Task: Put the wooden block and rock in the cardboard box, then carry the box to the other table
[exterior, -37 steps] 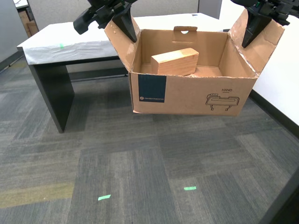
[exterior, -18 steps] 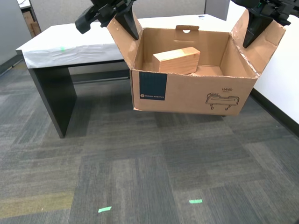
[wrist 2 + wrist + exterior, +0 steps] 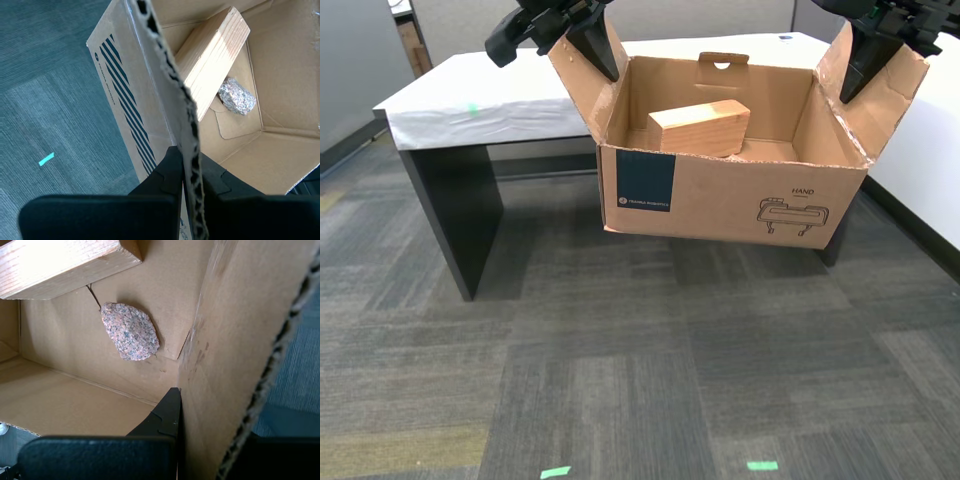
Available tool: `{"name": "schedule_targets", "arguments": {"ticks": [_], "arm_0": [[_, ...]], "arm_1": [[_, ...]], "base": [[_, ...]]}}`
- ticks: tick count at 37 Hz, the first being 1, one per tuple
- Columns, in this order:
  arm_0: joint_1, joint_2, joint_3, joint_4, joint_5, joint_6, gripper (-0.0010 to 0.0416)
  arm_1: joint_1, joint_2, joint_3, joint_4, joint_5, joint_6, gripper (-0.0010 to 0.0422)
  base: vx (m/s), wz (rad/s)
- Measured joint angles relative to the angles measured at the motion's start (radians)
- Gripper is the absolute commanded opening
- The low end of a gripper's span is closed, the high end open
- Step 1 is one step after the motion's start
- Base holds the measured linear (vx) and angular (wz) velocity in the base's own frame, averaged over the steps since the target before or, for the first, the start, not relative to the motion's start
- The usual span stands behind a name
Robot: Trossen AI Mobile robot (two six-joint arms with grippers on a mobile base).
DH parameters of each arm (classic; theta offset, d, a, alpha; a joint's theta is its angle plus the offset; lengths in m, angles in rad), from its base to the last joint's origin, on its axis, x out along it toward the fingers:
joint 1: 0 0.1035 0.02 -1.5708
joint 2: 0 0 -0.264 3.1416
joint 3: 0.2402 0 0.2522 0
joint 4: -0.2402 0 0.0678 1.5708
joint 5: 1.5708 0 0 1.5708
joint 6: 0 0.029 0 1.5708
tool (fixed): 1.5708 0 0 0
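Cardboard box [image 3: 730, 205] aloft; wooden block [image 3: 700, 128], rock [image 3: 130, 331] inside.

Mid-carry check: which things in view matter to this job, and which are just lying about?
Job:
- brown corrugated cardboard box, held off the floor by its side flaps
- light tan wooden block
- speckled grey-pink rock
- sheet-covered table

Lying about:
- green tape scraps on the grey carpet
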Motion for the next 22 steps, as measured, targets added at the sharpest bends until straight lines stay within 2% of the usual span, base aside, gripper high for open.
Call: {"name": "schedule_targets", "arguments": {"ticks": [7, 11, 17, 22], "arm_0": [[0.000, 0.000, 0.000, -0.001, 0.000, 0.000, -0.0001], [0.000, 0.000, 0.000, -0.001, 0.000, 0.000, -0.0001], [0.000, 0.000, 0.000, -0.002, 0.000, -0.002, -0.0001], [0.000, 0.000, 0.000, -0.002, 0.000, -0.023, -0.0001]], "arm_1": [[0.000, 0.000, -0.001, -0.006, 0.000, -0.002, -0.0001], [0.000, 0.000, -0.001, -0.014, 0.000, -0.025, -0.0001], [0.000, 0.000, -0.003, -0.019, 0.000, -0.033, -0.0001], [0.000, 0.000, -0.005, -0.018, 0.000, -0.077, -0.0001]], "base": [[0.156, 0.063], [0.166, 0.046], [0.174, 0.032], [0.185, 0.022]]}}
